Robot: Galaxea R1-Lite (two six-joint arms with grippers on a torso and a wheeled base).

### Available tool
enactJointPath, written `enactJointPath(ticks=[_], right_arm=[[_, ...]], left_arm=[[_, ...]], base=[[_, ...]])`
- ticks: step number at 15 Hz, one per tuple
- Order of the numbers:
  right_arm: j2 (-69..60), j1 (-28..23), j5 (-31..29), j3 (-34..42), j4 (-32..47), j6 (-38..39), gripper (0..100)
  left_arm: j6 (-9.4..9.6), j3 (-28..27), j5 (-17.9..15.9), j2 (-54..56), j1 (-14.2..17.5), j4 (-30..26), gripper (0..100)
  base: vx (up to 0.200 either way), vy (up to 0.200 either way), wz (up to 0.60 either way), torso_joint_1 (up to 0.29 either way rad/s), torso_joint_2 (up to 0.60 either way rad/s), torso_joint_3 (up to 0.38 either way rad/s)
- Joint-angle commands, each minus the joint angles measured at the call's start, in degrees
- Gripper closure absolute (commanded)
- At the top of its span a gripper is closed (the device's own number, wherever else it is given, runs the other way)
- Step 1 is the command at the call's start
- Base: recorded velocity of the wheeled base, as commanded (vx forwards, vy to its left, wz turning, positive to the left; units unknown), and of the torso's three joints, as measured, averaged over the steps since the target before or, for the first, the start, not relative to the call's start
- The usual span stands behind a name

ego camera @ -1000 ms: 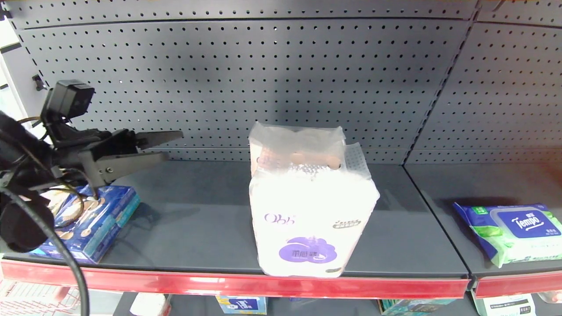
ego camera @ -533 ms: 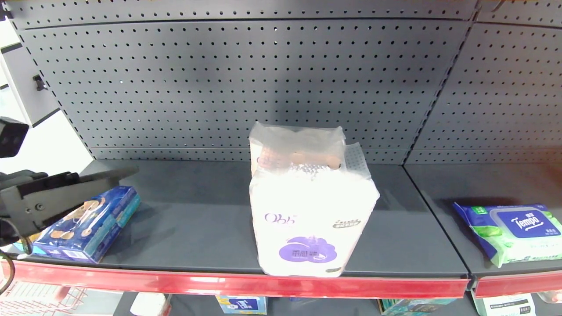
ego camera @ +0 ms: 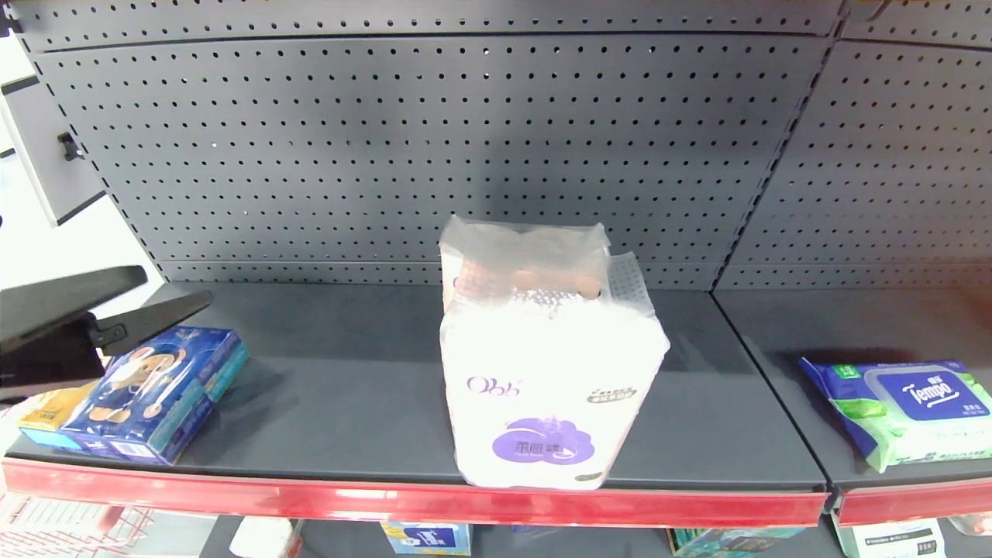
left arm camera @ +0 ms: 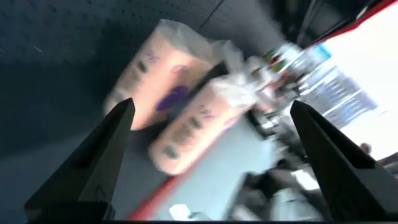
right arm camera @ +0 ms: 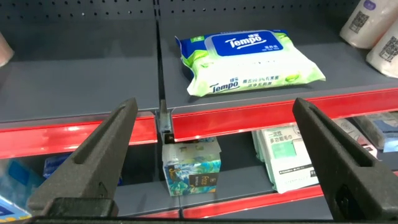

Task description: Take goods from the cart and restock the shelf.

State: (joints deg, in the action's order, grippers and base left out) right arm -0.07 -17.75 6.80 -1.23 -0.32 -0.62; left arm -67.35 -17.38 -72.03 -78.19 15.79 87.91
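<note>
Head view, far left: my left gripper point(ego camera: 177, 285) hangs empty with fingers apart, near the back corner of a blue cookie box point(ego camera: 167, 387) lying on the shelf point(ego camera: 349, 403). Mid-shelf, a toilet paper pack point(ego camera: 542, 372) stands upright at the front lip. Far right, a wet wipes pack point(ego camera: 907, 411) lies flat. My right gripper point(right arm camera: 214, 102) is spread wide, empty, facing those wipes.

Left end effector point(ego camera: 177, 284) withdrawn leftward, more of blue box point(ego camera: 159, 391) showing
</note>
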Motion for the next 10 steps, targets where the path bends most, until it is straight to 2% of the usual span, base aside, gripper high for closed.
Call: enactJointPath(ticks=[1, 2, 3, 4, 5, 6, 7, 8, 9, 10], right_arm=[[0.07, 0.0, 0.05, 0.0, -0.03, 0.01, 0], [0.07, 0.0, 0.84, 0.0, -0.03, 0.01, 0], [0.07, 0.0, 1.02, 0.0, -0.03, 0.01, 0], [0.07, 0.0, 1.11, 0.0, -0.03, 0.01, 0], [0.07, 0.0, 1.11, 0.0, -0.03, 0.01, 0], [0.07, 0.0, 1.11, 0.0, -0.03, 0.01, 0], [0.07, 0.0, 1.2, 0.0, -0.03, 0.01, 0], [0.07, 0.0, 1.2, 0.0, -0.03, 0.01, 0], [0.07, 0.0, 1.2, -0.09, 0.14, 0.01, 0], [0.07, 0.0, 1.2, -0.09, 0.14, 0.01, 0]], left_arm=[[-4.28, -1.51, -0.04, 6.21, -0.32, -0.98, 0], [-4.28, -1.07, 0.14, 6.82, -0.32, -1.07, 0], [-5.07, -0.9, 0.4, 8.14, -0.32, -1.77, 0], [-5.86, -1.42, 2.78, 8.67, -0.32, -3.8, 0], [-5.77, -1.6, 5.85, 8.49, -0.32, -4.59, 0], [-5.6, -1.78, 11.39, 7.61, -0.41, -4.76, 0], [-5.42, -1.69, 13.85, 7.26, -0.32, -4.85, 0], [-4.28, -1.42, 15.96, 7.35, -0.32, -5.11, 0], [-1.55, -1.34, 19.48, 6.91, -0.32, -5.29, 0], [2.23, -1.6, 24.31, 5.77, -0.41, -6.08, 0]], base=[[0.0, 0.0, 0.0, 0.0, 0.0, 0.0], [0.0, 0.0, 0.0, 0.0, 0.0, 0.0], [0.0, 0.0, 0.0, 0.0, 0.0, 0.0], [0.0, 0.0, 0.0, 0.0, 0.0, 0.0], [0.0, 0.0, 0.0, 0.0, 0.0, 0.0], [0.0, 0.0, 0.0, 0.0, 0.0, 0.0], [0.0, 0.0, 0.0, 0.0, 0.0, 0.0], [0.0, 0.0, 0.0, 0.0, 0.0, 0.0], [0.0, 0.0, 0.0, 0.0, 0.0, 0.0], [0.0, 0.0, 0.0, 0.0, 0.0, 0.0]])
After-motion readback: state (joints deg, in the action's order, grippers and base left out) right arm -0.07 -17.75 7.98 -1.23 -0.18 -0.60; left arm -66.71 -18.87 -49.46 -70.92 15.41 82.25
